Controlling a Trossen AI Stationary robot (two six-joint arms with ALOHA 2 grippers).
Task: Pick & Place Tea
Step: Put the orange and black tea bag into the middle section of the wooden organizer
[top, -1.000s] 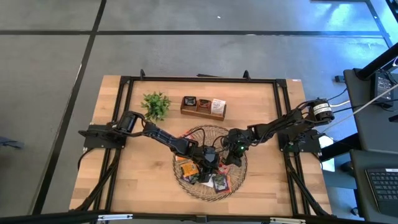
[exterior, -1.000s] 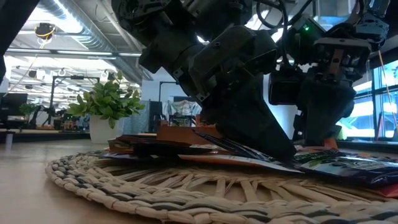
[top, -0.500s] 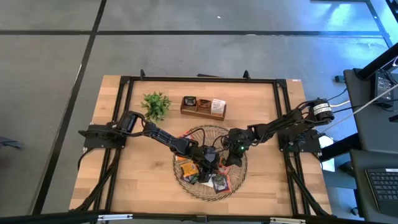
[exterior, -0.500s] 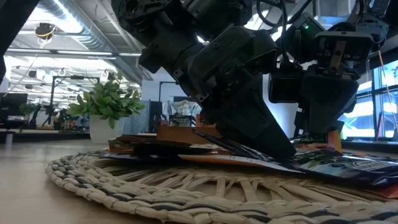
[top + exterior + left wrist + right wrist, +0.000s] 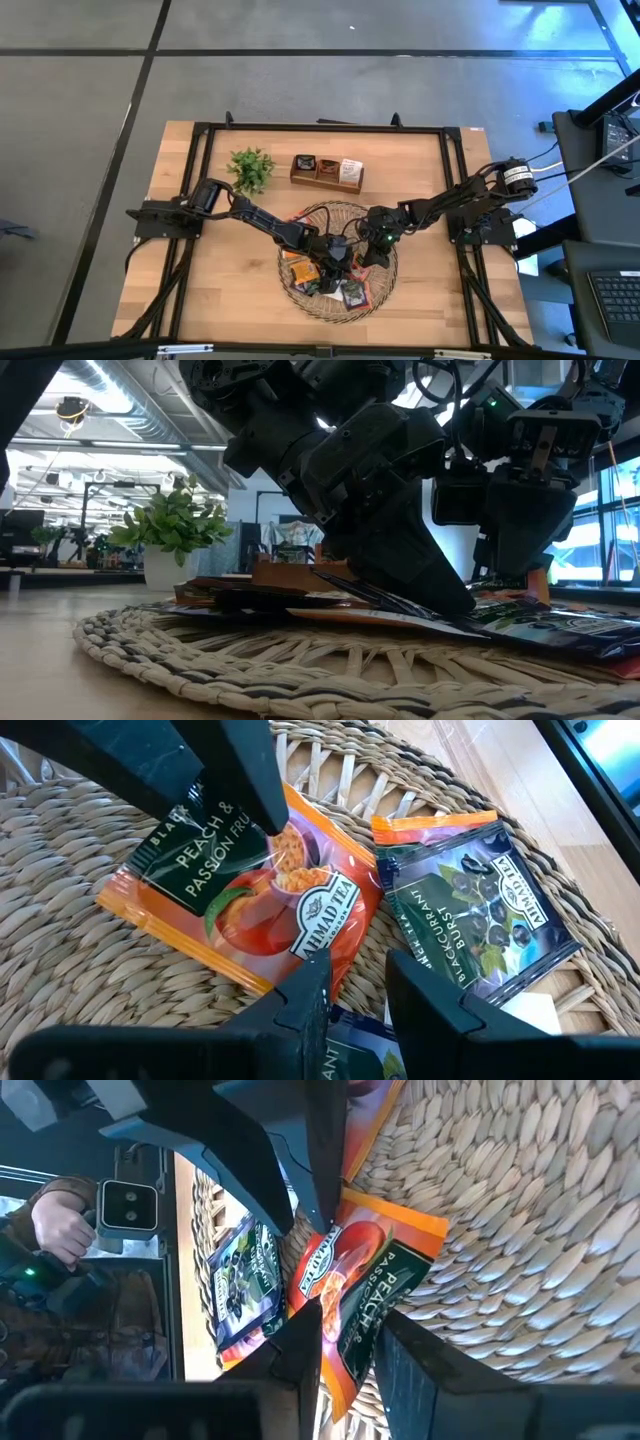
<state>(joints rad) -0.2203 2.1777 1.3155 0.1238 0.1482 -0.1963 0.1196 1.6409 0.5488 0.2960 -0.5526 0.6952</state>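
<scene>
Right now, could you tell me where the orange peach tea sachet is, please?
In the high view, the orange peach sachet lies on the round woven tray at mid-table, beside a dark blackcurrant sachet, under the left gripper.

Overhead, table-level, two wrist close-ups

The flat orange foil tea sachet (image 5: 262,908) with a peach picture reads "PEACH & PASSION FRUIT" and "AHMAD TEA LONDON". The dark blue foil sachet (image 5: 470,915) beside it reads "BLACKCURRANT BURST" and "AHMAD TEA".

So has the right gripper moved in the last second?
Yes: in the low view the right gripper has risen slightly against the woven tray.
</scene>
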